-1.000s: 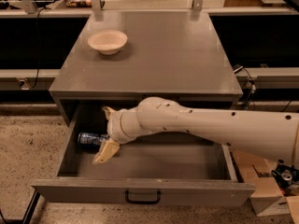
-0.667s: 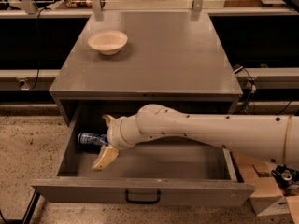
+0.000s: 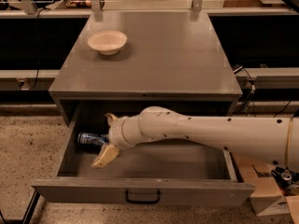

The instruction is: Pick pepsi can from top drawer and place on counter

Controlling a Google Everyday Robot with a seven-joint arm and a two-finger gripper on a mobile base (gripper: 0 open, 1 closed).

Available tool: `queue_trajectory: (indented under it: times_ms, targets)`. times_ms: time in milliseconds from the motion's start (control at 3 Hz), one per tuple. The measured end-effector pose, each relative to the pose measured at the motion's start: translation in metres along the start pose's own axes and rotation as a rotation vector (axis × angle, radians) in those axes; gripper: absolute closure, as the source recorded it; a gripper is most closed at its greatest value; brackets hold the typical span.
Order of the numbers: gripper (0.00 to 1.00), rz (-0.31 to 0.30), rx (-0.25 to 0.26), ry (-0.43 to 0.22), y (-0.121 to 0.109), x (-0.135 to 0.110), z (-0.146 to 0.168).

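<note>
The counter (image 3: 163, 55) fills the upper middle of the view, a flat grey top. Below it the top drawer (image 3: 177, 161) stands pulled well out, its front panel with a small black handle (image 3: 142, 200) at six o'clock. The white arm (image 3: 210, 132) comes in from three o'clock and lies low across the drawer, under the counter's front edge.

On the counter, a beige bowl (image 3: 107, 42) sits toward ten o'clock, well apart from the open grey area at the centre and right. At four o'clock, outside the drawer, a cardboard box (image 3: 266, 197) rests on the speckled floor, and cables (image 3: 245, 78) hang by the counter's right side at three o'clock.

The gripper (image 3: 102, 141) is inside the drawer at its nine o'clock side, spread open, one finger up toward the back wall and the other down on the drawer floor. The pepsi can (image 3: 88, 138) lies on its side in the drawer's back-left corner, near the left wall, with its near end at the mouth of the gripper.

Risks, as I judge them: the can is round and on its side, so a finger that nudges it before closing could roll it further into the corner or jam it against the left wall. A grasp only on the can's end may slip during the lift. The way out is tight, too. The counter's front lip overhangs the back of the drawer, so lifting straight up could knock the can or wrist against it. Pulling back toward six o'clock first looks safer. On the counter, only the bowl needs avoiding.
</note>
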State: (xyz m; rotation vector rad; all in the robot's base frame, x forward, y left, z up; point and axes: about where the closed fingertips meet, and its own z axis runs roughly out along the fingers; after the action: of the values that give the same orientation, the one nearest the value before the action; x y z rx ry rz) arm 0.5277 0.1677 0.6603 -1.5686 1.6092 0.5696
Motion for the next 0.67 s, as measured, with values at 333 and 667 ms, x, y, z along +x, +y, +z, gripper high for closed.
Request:
queue_trajectory:
  times_ms: [333, 667]
  targets:
    - [0.00, 0.032, 0.031, -0.062, -0.0106, -0.0031, -0.0066]
    - [0.00, 0.097, 0.025, -0.077, -0.0205, -0.0001, -0.0054]
